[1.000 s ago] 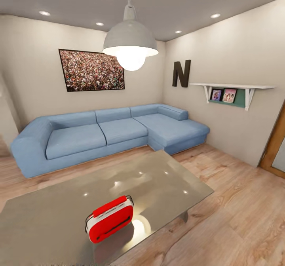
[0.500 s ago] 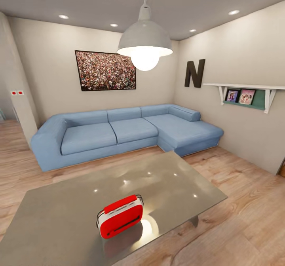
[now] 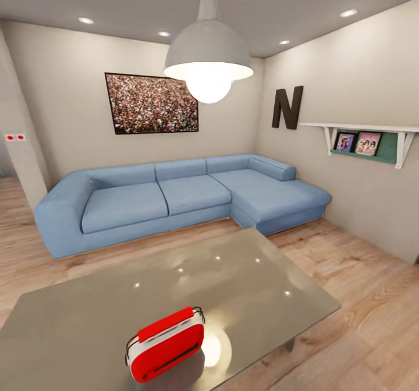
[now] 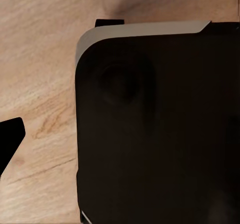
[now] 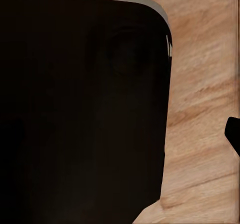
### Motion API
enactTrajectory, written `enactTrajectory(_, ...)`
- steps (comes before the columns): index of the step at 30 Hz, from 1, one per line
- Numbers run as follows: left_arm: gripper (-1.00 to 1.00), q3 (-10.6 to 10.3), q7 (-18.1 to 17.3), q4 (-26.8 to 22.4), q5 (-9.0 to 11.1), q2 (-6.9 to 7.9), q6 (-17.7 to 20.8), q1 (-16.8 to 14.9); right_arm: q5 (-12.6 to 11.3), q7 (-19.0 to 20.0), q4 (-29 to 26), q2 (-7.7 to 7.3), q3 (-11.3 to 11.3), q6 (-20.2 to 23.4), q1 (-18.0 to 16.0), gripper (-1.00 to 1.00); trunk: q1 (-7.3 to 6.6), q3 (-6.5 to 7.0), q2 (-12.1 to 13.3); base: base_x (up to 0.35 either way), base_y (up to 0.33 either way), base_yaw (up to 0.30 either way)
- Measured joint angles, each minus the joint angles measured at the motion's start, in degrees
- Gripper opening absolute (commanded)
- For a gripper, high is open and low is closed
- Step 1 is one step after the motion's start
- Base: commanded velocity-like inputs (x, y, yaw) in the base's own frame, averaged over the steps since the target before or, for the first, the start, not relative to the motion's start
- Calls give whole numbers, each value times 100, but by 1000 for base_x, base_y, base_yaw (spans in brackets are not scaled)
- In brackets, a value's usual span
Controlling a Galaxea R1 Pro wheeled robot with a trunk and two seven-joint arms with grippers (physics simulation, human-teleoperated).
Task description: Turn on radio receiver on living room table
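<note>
Stage: approach, radio not yet touched | radio receiver stands on the near part of the glossy grey coffee table, blue corner sofa beyond | grippers: cannot tell whether open (wrist views show dark housing over wood floor) | left: reach, switch on

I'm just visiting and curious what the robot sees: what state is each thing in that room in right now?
Radio receiver: upright on the table, nothing touching it.
Table: glossy top, carrying the radio near its front edge.
Hanging lamp: lit.
Sofa: unoccupied.
Wall shelf: holding two framed pictures.
</note>
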Motion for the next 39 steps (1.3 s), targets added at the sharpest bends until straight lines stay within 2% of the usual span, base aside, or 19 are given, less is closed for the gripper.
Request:
enactTrajectory(10, 100, 0, 0, -3, 0, 0, 0, 1, 0, 0, 0, 3, -1, -4, 0, 100, 0, 0, 0, 157, -41, 50)
enactTrajectory(39, 100, 0, 0, -3, 0, -5, 0, 0, 0, 0, -2, 4, 14, -3, 0, 100, 0, 0, 0, 2, 0, 266)
